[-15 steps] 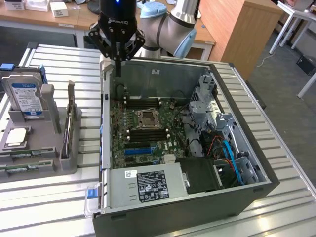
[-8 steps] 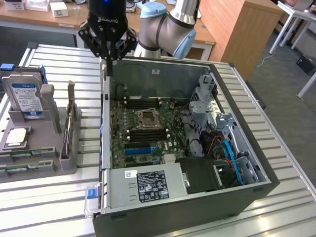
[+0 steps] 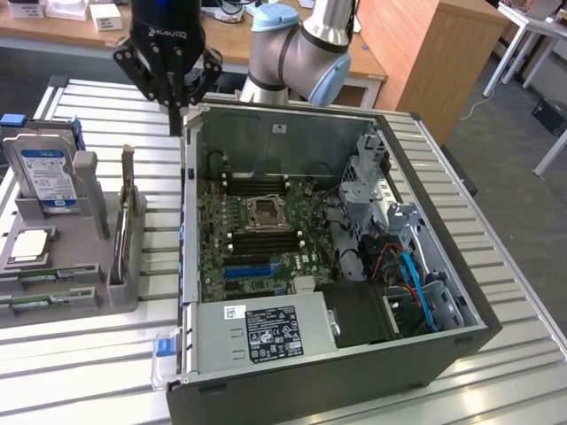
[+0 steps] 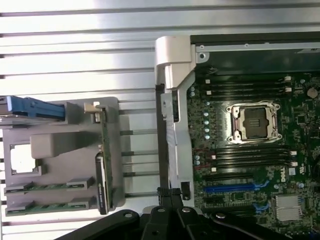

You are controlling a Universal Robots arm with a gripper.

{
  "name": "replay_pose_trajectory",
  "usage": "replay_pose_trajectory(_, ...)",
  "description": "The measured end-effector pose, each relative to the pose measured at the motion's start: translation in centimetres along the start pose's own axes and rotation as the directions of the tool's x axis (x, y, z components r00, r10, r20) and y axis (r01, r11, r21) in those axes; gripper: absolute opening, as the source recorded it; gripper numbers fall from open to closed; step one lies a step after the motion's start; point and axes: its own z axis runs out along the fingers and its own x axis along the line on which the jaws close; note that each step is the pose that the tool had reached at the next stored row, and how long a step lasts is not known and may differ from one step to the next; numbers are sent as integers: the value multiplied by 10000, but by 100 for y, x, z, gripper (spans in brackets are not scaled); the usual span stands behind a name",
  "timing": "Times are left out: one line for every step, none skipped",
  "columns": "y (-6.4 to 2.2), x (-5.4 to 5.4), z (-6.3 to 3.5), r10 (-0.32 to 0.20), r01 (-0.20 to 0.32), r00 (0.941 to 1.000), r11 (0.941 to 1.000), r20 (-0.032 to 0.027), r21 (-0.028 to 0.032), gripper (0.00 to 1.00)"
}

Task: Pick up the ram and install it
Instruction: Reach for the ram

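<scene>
A black gripper [image 3: 180,119] [image 4: 170,200] on a grey and blue arm [image 3: 301,44] hangs above a slatted metal table [image 3: 496,354] [image 4: 75,40]. Its fingers are closed together with nothing between them. It sits over the gap between a grey tray [image 3: 75,235] [image 4: 60,145] and an open computer case [image 3: 443,328] [image 4: 172,55], just beside the wall of the case that faces the tray. The ram [image 3: 44,282] [image 4: 47,186], a thin green stick, lies flat in a slot of the tray, at the tray's near edge on the exterior view's left, well apart from the gripper. A second green stick [image 3: 40,303] [image 4: 47,205] lies just beside it in the next slot. In the same tray, a hard drive [image 3: 46,177] with a blue and white label stands upright at the far end, and a square silver CPU chip [image 3: 31,246] [image 4: 22,160] lies flat between the drive and the ram. More flat parts stand on edge along the side of the tray nearest the case; what they are cannot be told. Inside the case, the green motherboard [image 3: 292,257] [image 4: 295,145] lies flat, with a square socket [image 3: 264,212] [image 4: 255,122] in its middle. Long black memory slots [image 3: 261,239] [image 4: 250,155] run in rows on both sides of the socket. A silver power supply [image 3: 266,332] with a white label fills the near corner of the case.
</scene>
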Motion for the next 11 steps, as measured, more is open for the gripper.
replay_pose_trajectory(-3, 39, 0, 1, -1, 10000, 10000, 0, 0, 10)
replay_pose_trajectory(-5, 78, -1, -1, 1, 10000, 10000, 0, 0, 10)
replay_pose_trajectory(-8, 119, -1, -1, 1, 10000, 10000, -1, 0, 10)
replay_pose_trajectory(-11, 157, -2, -2, 2, 10000, 10000, 0, 0, 10)
replay_pose_trajectory(-14, 195, -2, 0, 0, 10000, 10000, 0, 1, 10)
replay_pose_trajectory(-17, 230, -2, 0, 0, 10000, 10000, 0, 0, 10)
replay_pose_trajectory(-19, 263, -2, 0, 0, 10000, 10000, 0, 0, 10)
replay_pose_trajectory(-22, 296, -2, -1, 1, 10000, 10000, 0, 0, 10)
replay_pose_trajectory(-24, 331, -2, -1, 1, 10000, 10000, 0, 0, 10)
replay_pose_trajectory(-27, 367, -3, -1, 1, 10000, 10000, 0, 0, 10)
replay_pose_trajectory(-29, 403, -3, 0, 0, 10000, 10000, 0, 0, 10)
